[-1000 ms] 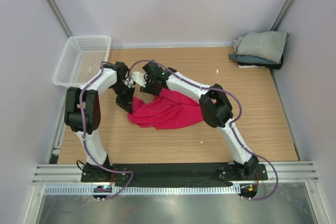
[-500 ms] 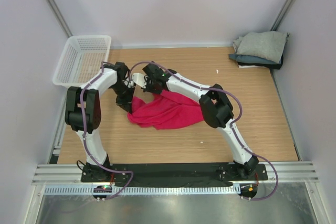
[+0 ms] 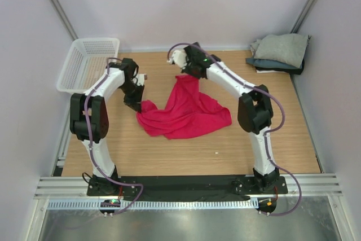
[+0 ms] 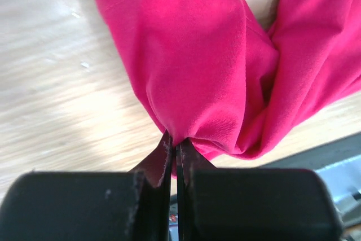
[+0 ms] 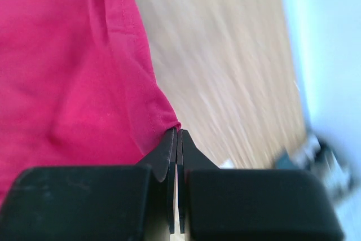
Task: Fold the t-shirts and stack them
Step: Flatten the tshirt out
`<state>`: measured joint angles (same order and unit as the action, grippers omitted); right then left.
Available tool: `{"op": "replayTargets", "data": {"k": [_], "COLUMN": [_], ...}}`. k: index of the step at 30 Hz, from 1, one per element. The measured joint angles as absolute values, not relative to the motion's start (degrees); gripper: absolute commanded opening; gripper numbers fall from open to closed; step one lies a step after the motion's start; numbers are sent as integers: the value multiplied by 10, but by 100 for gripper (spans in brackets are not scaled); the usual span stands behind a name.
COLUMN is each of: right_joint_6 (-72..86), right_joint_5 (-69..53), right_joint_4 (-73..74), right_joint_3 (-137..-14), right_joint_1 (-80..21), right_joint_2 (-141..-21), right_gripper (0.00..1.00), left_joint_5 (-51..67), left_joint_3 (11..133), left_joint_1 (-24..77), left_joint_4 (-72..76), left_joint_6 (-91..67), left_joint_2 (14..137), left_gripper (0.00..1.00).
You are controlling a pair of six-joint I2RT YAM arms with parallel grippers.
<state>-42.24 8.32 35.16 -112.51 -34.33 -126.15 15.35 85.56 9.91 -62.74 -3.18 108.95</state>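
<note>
- A white mesh basket [image 3: 89, 64] sits at the far left corner of the table [image 3: 169, 156], its outer side hanging past the table edge, well apart from the cloth
- Just beside the basket, the left arm [image 3: 90, 118] reaches away from its base and bends inward toward the middle of the table
- The left fingers [image 4: 159, 169] are pressed together and clamped on a bunched fold at the left corner of the crimson-pink t-shirt [image 3: 186, 114]; in the wrist view the cloth swells out from the tips and drapes off to the right, with bare wood to the left
- The crimson-pink t-shirt lies in the middle of the table between the two arms, in a rough triangle: its left corner is at the left fingers, its broad rumpled body rests on the wood toward the near side, and a narrowing strip runs to the far side
- That strip tapers to a point at the right fingers [image 5: 166, 153], which are closed tight on a stitched hem edge; seen from the wrist, the cloth spreads to the left of the tips and bare table lies to the right
- The right arm [image 3: 254, 111] stretches far across the table and leans leftward, its wrist above the far tip of the shirt
- In the far right corner is a stack of folded t-shirts: a light grey one [image 3: 282, 46] on top, a dark blue-grey one [image 3: 272, 64] under it and a sliver of a white one [image 3: 265, 71] at the bottom, well apart from the crimson-pink cloth
</note>
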Motion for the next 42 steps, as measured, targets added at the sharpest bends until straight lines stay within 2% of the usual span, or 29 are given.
{"op": "replayTargets", "data": {"k": [4,5,7,8,9,11,13,16,23,28,42], "right_joint_6": [-426,-427,-428,-429,-430,-432,-434,-435,-435,-435,-435], "right_joint_5": [111,119,132,137,142,149,152,154,153,153,153], "right_joint_4": [353,352,353,354,355,355,357,357,367,376,379], "right_joint_3": [-1095,-1084,-1068,-1061,-1054,-1041,-1028,-1009,-975,-968,-965], "right_joint_1": [-276,-258,-239,-232,-227,-223,-221,-218,-215,-215,-215], "right_joint_2": [-1205,-1188,-1163,-1150,-1138,-1118,-1100,-1076,-1059,-1056,-1054], "right_gripper": [2,1,1,1,2,1,1,1,1,1,1], "left_joint_5": [130,126,120,120,121,124,130,148,177,185,212], "left_joint_3": [881,882,882,882,882,884,899,969,1147,1145,1129], "left_joint_1": [97,96,92,89,88,84,81,77,66,54,35], "left_joint_4": [-626,-626,-629,-630,-631,-634,-641,-652,-653,-657,-667], "left_joint_6": [-21,-20,-15,-11,-7,-6,-2,6,7,6,4], "left_joint_2": [1098,1099,1100,1100,1100,1100,1103,1130,1253,1304,1314], "left_gripper": [0,3,20,37,44,52,55,55,45,45,43]}}
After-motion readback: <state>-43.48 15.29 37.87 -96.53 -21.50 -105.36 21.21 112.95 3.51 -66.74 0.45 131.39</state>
